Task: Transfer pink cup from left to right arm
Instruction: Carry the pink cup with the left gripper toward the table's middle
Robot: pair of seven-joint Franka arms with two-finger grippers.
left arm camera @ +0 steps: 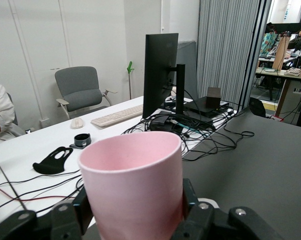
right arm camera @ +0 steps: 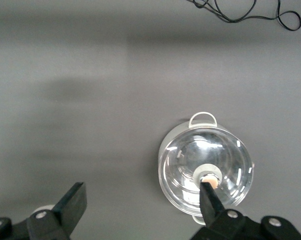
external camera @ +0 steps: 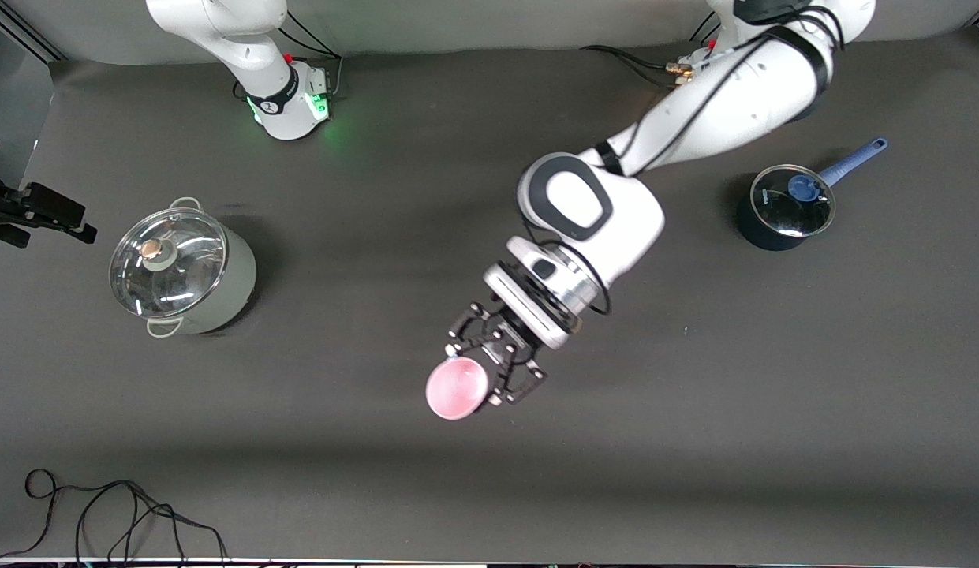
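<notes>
The pink cup is a small pale-pink tumbler, and its open mouth shows in the front view. My left gripper is shut on its sides and holds it in the air over the middle of the table. In the left wrist view the cup fills the space between the black fingers, mouth up. My right gripper is open and empty, high over bare mat beside the steel pot. It shows at the left edge of the front view.
A steel pot with a glass lid stands toward the right arm's end. A dark blue saucepan with a lid stands toward the left arm's end. A loose black cable lies near the front edge.
</notes>
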